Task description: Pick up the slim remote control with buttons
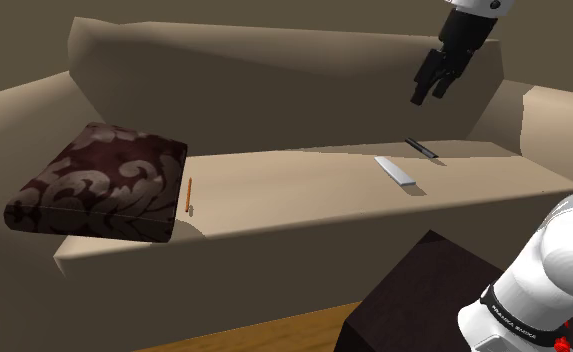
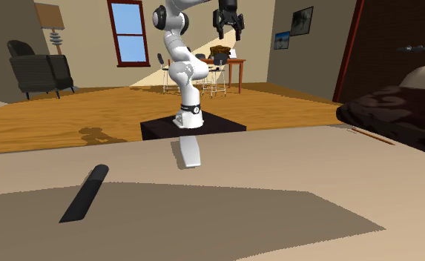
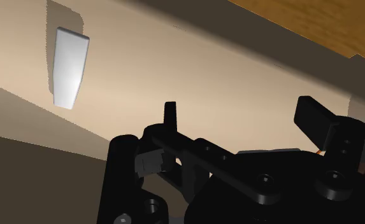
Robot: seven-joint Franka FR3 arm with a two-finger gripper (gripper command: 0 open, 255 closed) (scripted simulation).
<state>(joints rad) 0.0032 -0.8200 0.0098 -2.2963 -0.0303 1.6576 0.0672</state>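
The black gripper (image 1: pixel 427 98) hangs released, fingers apart and empty, high above and a little aside from the pale slim remote (image 1: pixel 394 171), with a black stick (image 1: pixel 421 148) near that remote.

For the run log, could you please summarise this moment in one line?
stage: pre-grasp | tool: open, high, clear | white remote: flat on sofa seat, untouched

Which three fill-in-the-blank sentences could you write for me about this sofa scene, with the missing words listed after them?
1. The gripper hangs above the sofa with its fingers ___.
2. The pencil lies on the seat right beside the dark patterned ___.
3. Near the pale flat remote lies a slim ___ stick.
Missing words: open; cushion; black.
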